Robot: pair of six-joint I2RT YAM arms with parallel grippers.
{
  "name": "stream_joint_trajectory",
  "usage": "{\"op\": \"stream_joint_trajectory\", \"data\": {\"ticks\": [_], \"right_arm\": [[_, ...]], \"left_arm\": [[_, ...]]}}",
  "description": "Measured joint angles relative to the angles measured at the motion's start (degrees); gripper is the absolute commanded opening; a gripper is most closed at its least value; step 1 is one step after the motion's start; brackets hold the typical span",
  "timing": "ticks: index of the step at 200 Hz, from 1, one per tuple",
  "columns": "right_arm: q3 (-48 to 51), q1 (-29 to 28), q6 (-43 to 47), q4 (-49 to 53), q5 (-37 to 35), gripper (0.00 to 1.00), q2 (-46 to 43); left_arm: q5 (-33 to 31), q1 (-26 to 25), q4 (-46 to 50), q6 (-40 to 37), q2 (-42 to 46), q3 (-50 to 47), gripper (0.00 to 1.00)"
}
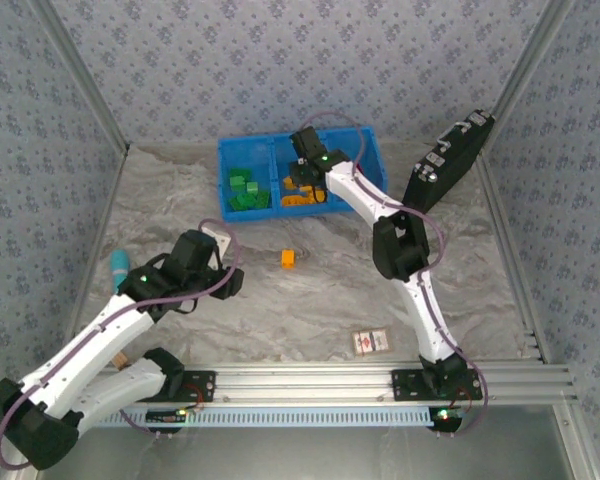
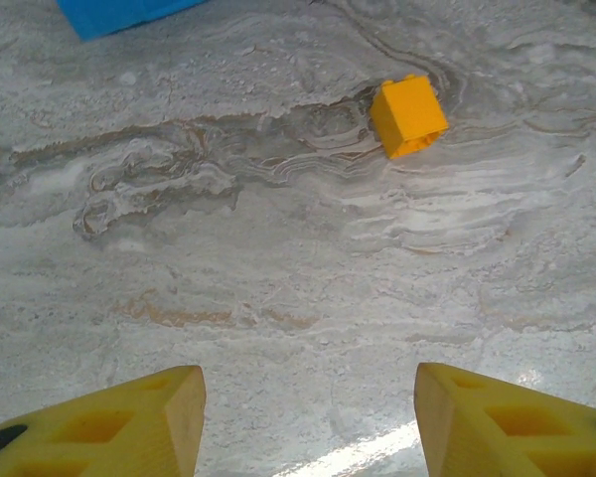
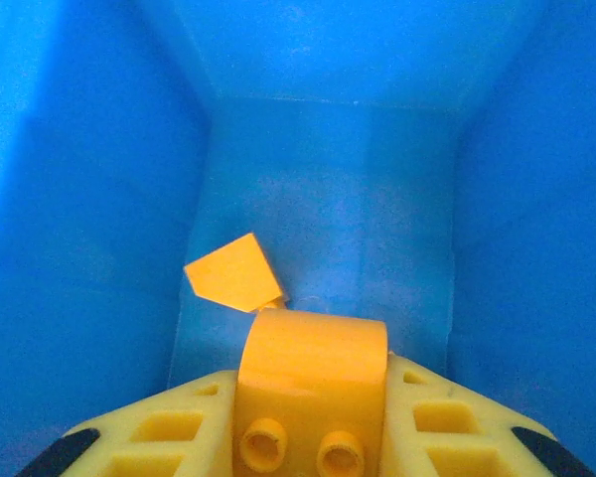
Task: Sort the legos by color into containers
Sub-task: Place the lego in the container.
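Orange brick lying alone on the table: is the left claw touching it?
Apart. The left wrist view shows the orange brick well ahead of the left gripper, with bare table between them.

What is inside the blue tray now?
In the blue tray, green bricks lie in the left compartment, orange bricks in the middle one. The right arm covers most of the right compartment; its contents are hidden.

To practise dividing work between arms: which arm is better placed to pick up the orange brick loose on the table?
Probably left: the left end effector, open, faces the loose orange brick; the right end effector is inside the tray, opening around a second orange brick.
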State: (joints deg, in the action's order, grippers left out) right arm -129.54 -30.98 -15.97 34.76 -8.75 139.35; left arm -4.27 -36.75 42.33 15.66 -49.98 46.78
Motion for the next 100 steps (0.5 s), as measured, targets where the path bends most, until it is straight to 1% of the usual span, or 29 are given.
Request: {"op": "stream_joint_trajectory", "data": {"ticks": [31, 55, 76, 100], "right_arm": [[-1.2, 0.1, 0.0, 0.4, 0.2, 0.44, 1.6], [-1.3, 0.1, 0.0, 0.8, 0.1, 0.48, 1.6], [-1.5, 0.1, 0.3, 1.0, 0.1, 0.54, 1.6], [-1.5, 0.0, 0.6, 1.7, 0.1, 0.55, 1.6]], "left_arm": [[-1.0, -0.6, -0.3, -0.2, 3.2, -0.4, 0.60], [-2.0, -0.8, -1.2, -0.2, 7.8, -1.1, 0.61], [-2.7, -0.8, -2.0, -0.2, 11.9, -1.5, 0.61], [-3.0, -0.8, -3.5, -0.9, 16.4, -2.1, 0.64]]}}
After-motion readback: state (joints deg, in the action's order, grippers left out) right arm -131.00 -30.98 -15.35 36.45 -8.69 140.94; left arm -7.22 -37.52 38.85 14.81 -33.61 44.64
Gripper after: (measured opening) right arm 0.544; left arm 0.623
